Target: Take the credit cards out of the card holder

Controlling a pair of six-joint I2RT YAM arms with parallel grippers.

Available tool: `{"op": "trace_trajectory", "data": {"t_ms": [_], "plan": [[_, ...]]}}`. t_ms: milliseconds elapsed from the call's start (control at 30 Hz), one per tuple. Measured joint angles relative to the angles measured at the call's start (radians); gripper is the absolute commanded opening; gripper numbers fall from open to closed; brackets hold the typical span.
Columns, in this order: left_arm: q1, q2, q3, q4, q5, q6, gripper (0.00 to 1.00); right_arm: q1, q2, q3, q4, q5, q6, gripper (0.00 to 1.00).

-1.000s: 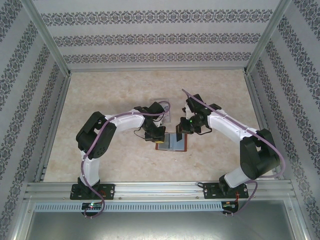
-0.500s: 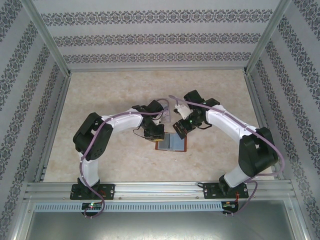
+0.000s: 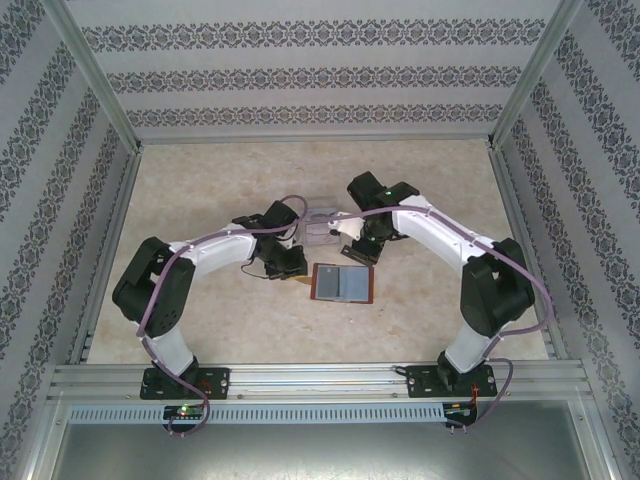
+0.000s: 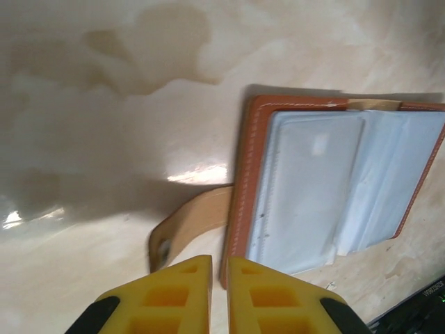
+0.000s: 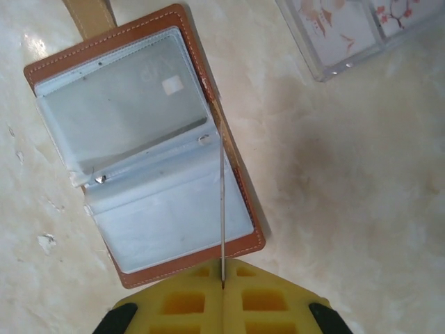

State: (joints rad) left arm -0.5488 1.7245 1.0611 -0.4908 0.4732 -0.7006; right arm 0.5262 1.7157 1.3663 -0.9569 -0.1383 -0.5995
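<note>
Overhead, a beige marbled table (image 3: 200, 210) sits inside an enclosure with patterned walls (image 3: 320, 80). At the near edge, 6 o'clock, two arm bases (image 3: 175, 382) are bolted side by side, and both arms bend inward toward the middle of the table.

Slightly nearer than centre lies the card holder (image 3: 343, 283), a reddish-brown leather wallet. It is open flat with its blue-grey pockets facing up. Its tan strap tab (image 3: 303, 280) sticks out at the wallet's 9 o'clock.

The left gripper (image 3: 296, 270) sits just beside that tab, at the wallet's 10 o'clock. In the left wrist view its yellow fingers (image 4: 174, 292) are parted by a thin slit. Nothing is between them, and they are above the table just beside the tab.

In the right wrist view, a pocketed credit card (image 5: 132, 104) shows in the wallet pocket nearest the strap. It is pale grey-blue with a small square chip.

The right gripper (image 3: 361, 254) is at the wallet's 12 o'clock, just past its far edge. In the right wrist view its yellow fingers (image 5: 181, 299) are pressed together on a held credit card (image 5: 222, 202). The card is seen edge-on as a thin upright line at the wallet's 3 o'clock edge.

Farther back, at 11 o'clock from the wallet and apart from it, is a clear tray (image 3: 325, 222). It is just beside the right gripper. In the right wrist view the tray appears at 1 o'clock, holding whitish tray credit cards (image 5: 330, 28) with pink blossom marks.
</note>
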Motion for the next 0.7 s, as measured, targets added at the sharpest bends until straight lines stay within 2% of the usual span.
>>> {"op": "trace_trajectory", "data": {"t_ms": [167, 300, 700], "plan": [[0.01, -0.024, -0.037, 0.018, -0.001, -0.008, 0.14, 0.0, 0.047, 0.071, -0.033, 0.016, -0.066, 0.0], [0.022, -0.075, -0.105, 0.034, -0.004, -0.019, 0.14, 0.0, 0.171, 0.277, -0.073, 0.019, -0.14, 0.0], [0.057, -0.134, -0.145, 0.035, -0.016, -0.042, 0.15, -0.001, 0.42, 0.698, -0.188, 0.019, -0.285, 0.0]]}}
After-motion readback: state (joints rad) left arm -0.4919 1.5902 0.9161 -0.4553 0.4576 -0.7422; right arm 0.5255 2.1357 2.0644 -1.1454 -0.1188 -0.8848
